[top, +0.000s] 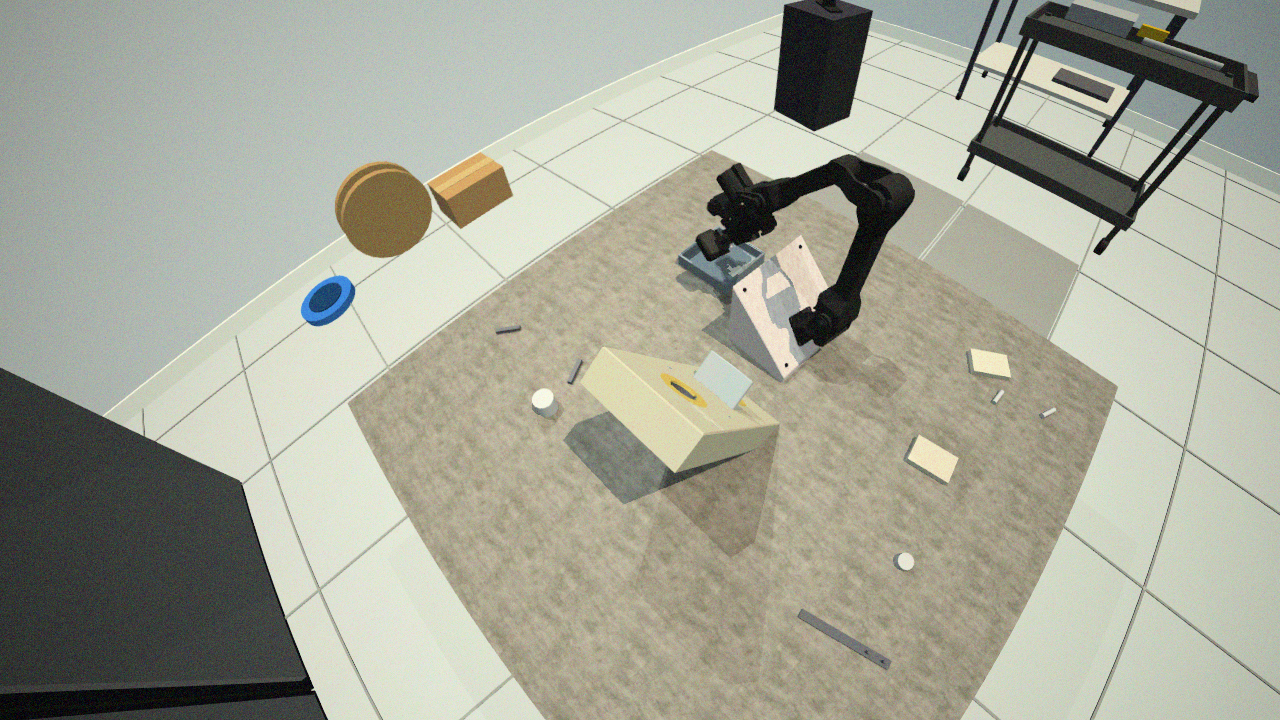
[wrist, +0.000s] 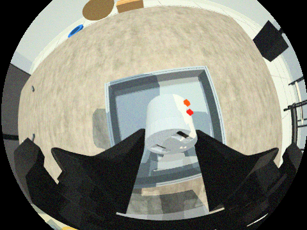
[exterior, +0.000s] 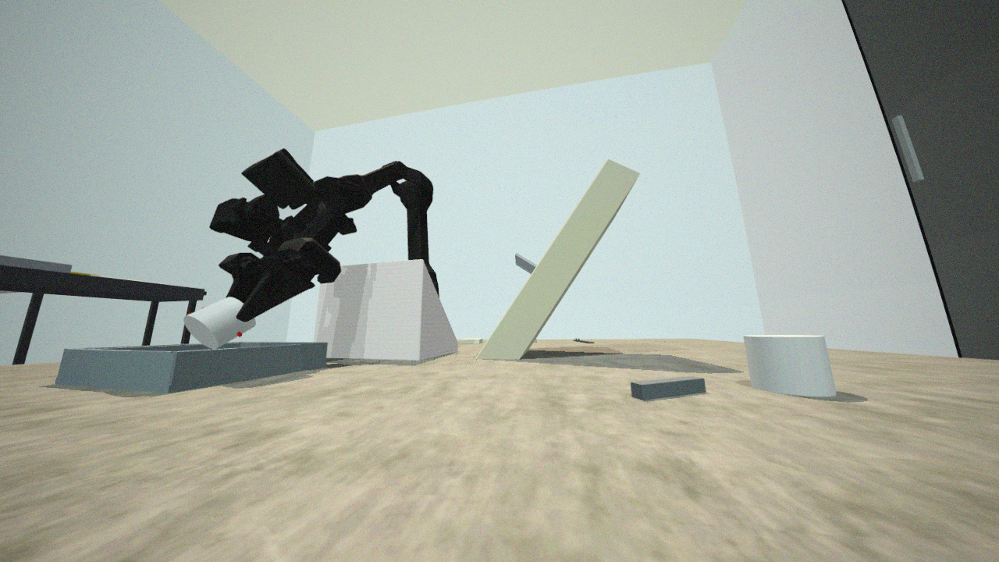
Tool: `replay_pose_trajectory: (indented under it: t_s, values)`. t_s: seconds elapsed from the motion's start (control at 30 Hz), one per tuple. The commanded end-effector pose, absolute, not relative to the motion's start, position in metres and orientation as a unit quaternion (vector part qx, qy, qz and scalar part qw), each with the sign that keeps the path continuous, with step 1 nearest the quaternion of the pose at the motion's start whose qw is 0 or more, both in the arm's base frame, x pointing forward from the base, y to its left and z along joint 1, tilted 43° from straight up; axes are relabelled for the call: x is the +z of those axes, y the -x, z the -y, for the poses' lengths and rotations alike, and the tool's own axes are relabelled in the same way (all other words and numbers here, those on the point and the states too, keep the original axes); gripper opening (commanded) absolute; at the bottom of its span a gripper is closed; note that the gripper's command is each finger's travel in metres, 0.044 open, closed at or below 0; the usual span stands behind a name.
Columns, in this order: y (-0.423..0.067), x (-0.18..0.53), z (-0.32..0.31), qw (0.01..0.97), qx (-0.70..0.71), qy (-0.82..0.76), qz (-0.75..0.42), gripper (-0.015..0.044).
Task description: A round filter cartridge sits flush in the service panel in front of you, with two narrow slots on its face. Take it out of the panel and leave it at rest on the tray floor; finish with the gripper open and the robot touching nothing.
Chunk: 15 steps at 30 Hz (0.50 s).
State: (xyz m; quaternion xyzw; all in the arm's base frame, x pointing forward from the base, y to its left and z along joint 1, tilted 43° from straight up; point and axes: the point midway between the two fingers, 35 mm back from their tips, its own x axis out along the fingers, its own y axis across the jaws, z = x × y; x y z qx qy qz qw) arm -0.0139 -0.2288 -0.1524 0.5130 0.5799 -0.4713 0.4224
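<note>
Looks like a bare workshop or test room to me. Pale tiled floor [top: 572,143] with a big beige rug [top: 626,555] thrown over it, plain blank walls, and a dark metal shelf cart [top: 1109,116] parked in the corner. There's a cardboard box [top: 469,188] and a round wooden disc [top: 383,210] near the wall, a black pedestal [top: 821,62], plus a dark door [exterior: 929,174] with a handle.
</note>
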Motion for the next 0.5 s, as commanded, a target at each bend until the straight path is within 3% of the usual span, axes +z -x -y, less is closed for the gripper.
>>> replay_pose_trajectory:
  t_s: [0.0, 0.1, 0.47]
  values:
    - [0.0162, -0.1626, 0.2177, 0.424, -0.473, -0.509, -0.581, 0.0]
    - [0.0162, -0.1626, 0.2177, 0.424, -0.473, -0.509, -0.581, 0.0]
    - [0.015, -0.16, 0.2184, 0.42, -0.469, -0.515, -0.582, 0.0289]
